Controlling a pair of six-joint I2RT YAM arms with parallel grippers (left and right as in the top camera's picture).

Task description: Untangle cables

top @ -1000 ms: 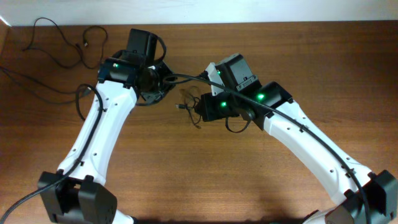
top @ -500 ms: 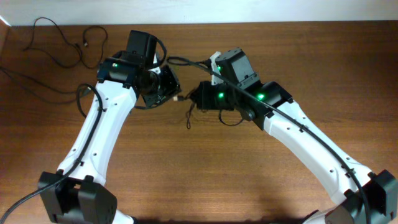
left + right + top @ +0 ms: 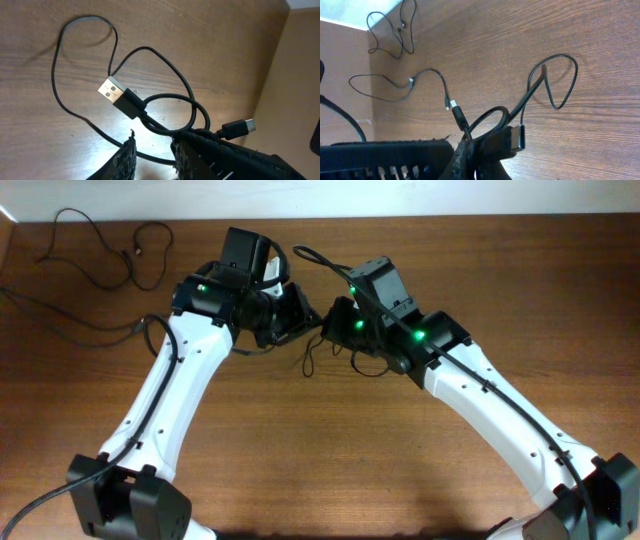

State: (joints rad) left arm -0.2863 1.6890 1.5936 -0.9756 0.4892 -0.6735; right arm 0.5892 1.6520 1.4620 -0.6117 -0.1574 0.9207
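Note:
A thin black cable [image 3: 150, 107] with a USB-A plug [image 3: 117, 95] and a small plug [image 3: 240, 127] loops over itself well above the wood table. My right gripper [image 3: 475, 155] is shut on this cable, with a plug end [image 3: 512, 137] sticking out beside its fingers. In the overhead view it [image 3: 332, 320] holds the cable [image 3: 308, 360] so a strand hangs down. My left gripper [image 3: 154, 157] is open, its fingers on either side of a strand of the same cable. It [image 3: 298, 315] is right beside the right gripper.
More loose black cords [image 3: 100, 245] lie at the table's far left corner, also seen in the right wrist view [image 3: 400, 30]. Another strand [image 3: 420, 80] lies nearer. The table's back edge [image 3: 450, 216] meets a pale wall.
My left gripper has swung right until it is beside the right gripper. The right gripper has moved slightly back and up with the cable, which hangs closer under it.

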